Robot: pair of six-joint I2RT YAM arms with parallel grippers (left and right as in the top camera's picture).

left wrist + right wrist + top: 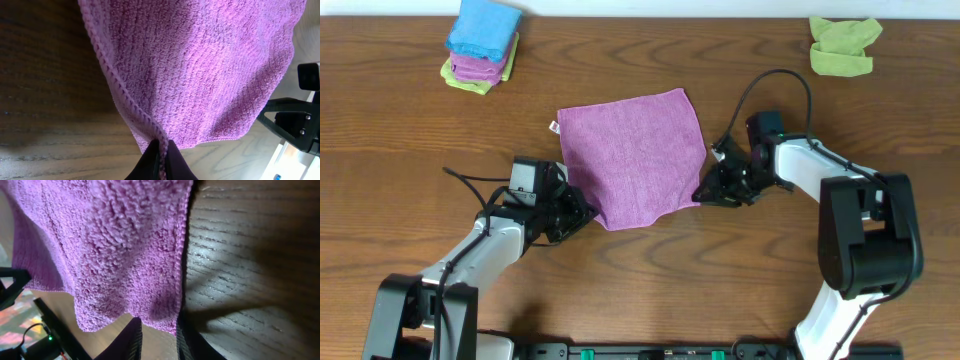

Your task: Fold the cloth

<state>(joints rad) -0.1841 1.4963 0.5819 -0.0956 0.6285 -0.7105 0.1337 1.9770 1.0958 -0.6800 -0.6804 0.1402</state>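
Observation:
A purple cloth lies spread flat on the wooden table, a small white tag at its far left corner. My left gripper is at the cloth's near left corner. In the left wrist view its jaws are shut on the cloth's braided hem. My right gripper is at the cloth's near right corner. In the right wrist view its fingers are apart, with the cloth's edge hanging just ahead of the gap and the right finger beside the hem.
A stack of folded cloths, blue on purple on green, sits at the far left. A crumpled green cloth lies at the far right. The right arm's cable loops above the table beside the cloth.

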